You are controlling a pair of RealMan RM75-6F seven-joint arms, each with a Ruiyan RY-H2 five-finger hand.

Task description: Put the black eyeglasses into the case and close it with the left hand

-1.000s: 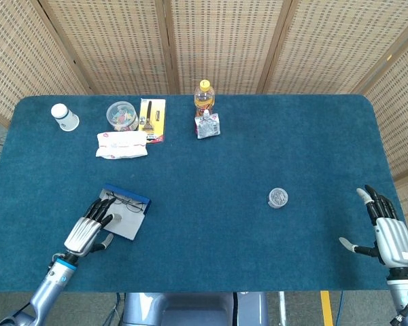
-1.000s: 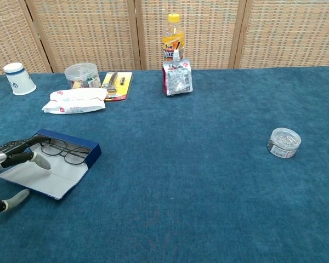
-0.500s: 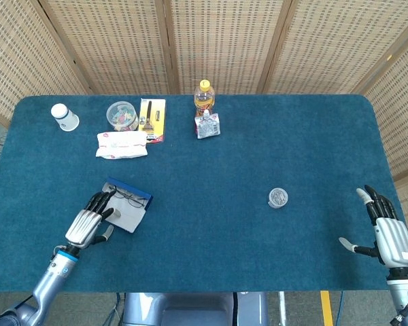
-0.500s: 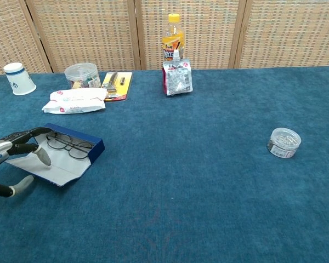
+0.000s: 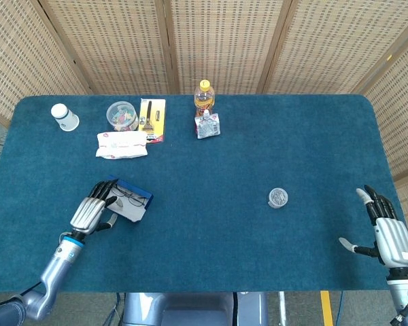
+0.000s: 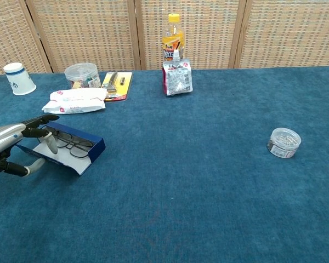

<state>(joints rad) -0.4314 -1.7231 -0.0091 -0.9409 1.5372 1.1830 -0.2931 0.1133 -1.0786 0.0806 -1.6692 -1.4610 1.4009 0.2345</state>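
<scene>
Woven cane screens point(image 5: 224, 41) stand behind a table point(image 5: 258, 149) covered in dark blue felt.

Near left: the case point(image 6: 71, 150), blue outside and pale grey inside, lies open on the felt. Its lid flap is raised partway, tilted up on the near-left side. The black eyeglasses point(image 6: 71, 144) lie inside the case, against its far blue wall. The left hand point(image 5: 92, 214) is at the near-left edge of the case; its fingers point(image 6: 41, 134) reach over the top of the raised flap while the thumb sits beneath that edge, so the flap is between them. The hand touches the flap; whether it squeezes it firmly cannot be told.

Near right: the right hand point(image 5: 387, 234) is visible only in the head view, at the table's edge. It holds nothing, with fingers extended and thumb spread out to the side, well apart from everything else.

Far left, in a cluster:
- a white paper cup point(image 6: 19, 78), upside down;
- a clear tub point(image 6: 81, 74) with mixed contents;
- a white wipes pack point(image 6: 74, 101) just in front of the tub;
- a yellow card package point(image 6: 114, 85) beside the tub.

Far centre: an orange drink bottle point(image 6: 172, 35) stands upright, with a spouted pouch point(image 6: 177, 76) directly in front of it.

Right of centre: a small clear lidded jar point(image 6: 283, 142) stands alone on the felt.
</scene>
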